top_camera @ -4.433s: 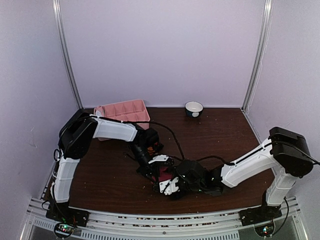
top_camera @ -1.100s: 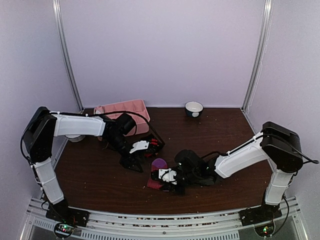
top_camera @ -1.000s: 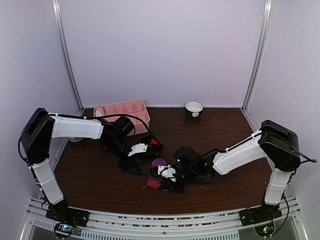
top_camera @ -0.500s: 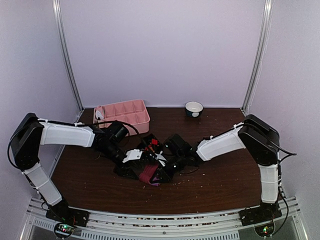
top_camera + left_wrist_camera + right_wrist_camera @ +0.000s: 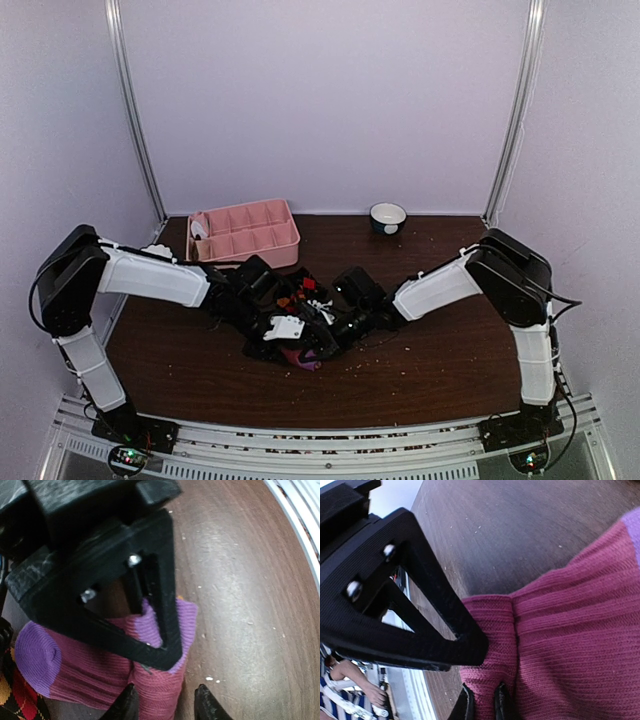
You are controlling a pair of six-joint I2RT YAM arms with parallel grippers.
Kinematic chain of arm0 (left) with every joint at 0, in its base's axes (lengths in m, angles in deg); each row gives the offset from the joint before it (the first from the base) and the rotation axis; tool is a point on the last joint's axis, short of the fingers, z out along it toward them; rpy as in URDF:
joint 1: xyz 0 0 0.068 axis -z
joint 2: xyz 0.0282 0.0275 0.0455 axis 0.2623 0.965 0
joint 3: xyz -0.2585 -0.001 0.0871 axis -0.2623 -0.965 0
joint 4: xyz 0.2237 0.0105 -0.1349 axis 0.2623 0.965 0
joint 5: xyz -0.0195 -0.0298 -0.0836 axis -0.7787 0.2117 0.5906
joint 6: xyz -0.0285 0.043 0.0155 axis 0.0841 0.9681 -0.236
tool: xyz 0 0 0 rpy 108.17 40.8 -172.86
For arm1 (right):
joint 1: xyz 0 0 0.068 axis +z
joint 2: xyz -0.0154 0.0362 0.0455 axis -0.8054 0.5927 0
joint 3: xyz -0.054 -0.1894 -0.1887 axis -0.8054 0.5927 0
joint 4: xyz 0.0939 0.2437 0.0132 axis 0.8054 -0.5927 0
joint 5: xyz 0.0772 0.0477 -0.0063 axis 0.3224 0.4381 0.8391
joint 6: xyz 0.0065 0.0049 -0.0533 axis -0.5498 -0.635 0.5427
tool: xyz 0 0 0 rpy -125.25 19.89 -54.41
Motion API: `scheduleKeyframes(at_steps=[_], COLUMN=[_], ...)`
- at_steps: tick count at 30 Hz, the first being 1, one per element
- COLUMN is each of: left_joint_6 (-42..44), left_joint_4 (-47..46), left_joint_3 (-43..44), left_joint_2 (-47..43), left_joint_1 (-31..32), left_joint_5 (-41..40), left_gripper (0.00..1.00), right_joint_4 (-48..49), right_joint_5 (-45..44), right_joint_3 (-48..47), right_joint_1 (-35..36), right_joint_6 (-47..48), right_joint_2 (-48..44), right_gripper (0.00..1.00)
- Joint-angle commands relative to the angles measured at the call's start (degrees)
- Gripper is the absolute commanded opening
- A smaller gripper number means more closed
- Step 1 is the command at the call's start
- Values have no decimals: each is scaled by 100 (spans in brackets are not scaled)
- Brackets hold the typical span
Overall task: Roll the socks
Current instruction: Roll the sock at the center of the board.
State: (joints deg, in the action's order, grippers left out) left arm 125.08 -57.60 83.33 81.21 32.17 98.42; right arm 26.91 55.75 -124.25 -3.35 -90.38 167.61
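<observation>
The left fingers (image 5: 126,706) are narrowing just now. They are standing part open on either side of the near edge of the pink sock (image 5: 90,670), and a sliver of bare worktop (image 5: 240,580) is showing beside one tip, so they are not gripping it yet. The right fingers (image 5: 466,702) are almost closed and are pinching a bunch of the same sock's ribbed fabric. The sock is lying around the middle of the worktop, towards the front, with its purple toe touching the black sock (image 5: 17,695) with the diamond pattern. To my eye the arms are setting up a two-handed hold, one pinning and one taking the edge. That looks like the start of rolling, as the sock's end is already turned over on itself.

Compared with a second ago, the right arm and the pink sock are in about the same place, with some of the sock's purple still showing from above. Now both pairs of fingers are crowding over it, and only a scrap is peeking out in the overhead view. The left arm has swung clear of the pink tray (image 5: 245,230), which is now showing whole, and has come in to meet the sock.
</observation>
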Motion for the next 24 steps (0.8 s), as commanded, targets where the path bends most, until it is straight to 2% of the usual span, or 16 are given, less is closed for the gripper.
scheduleKeyframes(at_steps=[1,6,9,11,13,18,20,24], left_joint_6=[-100,-80,24,46,-8,-281,-404,-619], left_joint_4=[-178,67,307,567,871,1545,1665,2011], left_joint_3=[227,446,531,667,887,1452,1580,1898], left_joint_2=[211,492,637,796,951,1410,1531,1837], left_joint_1=[53,53,53,46,16,-156,-241,-356], left_joint_5=[-336,-404,-366,-350,-205,204,400,690], left_gripper=[36,21,14,9,4,2,2,3], right_joint_4=[-743,-622,-223,105,454,1559,2072,2540], right_joint_5=[-853,-839,-732,-686,-806,-1172,-1391,-1867], right_joint_3=[379,429,621,779,1013,1825,2227,2924], right_joint_1=[-39,-67,-133,-167,-173,-174,-166,-161], right_joint_6=[-512,-635,-850,-902,-791,-576,-418,4], right_joint_2=[600,582,459,267,16,-716,-1023,-1514], right_gripper=[0,0,2,16,24,42,53,54])
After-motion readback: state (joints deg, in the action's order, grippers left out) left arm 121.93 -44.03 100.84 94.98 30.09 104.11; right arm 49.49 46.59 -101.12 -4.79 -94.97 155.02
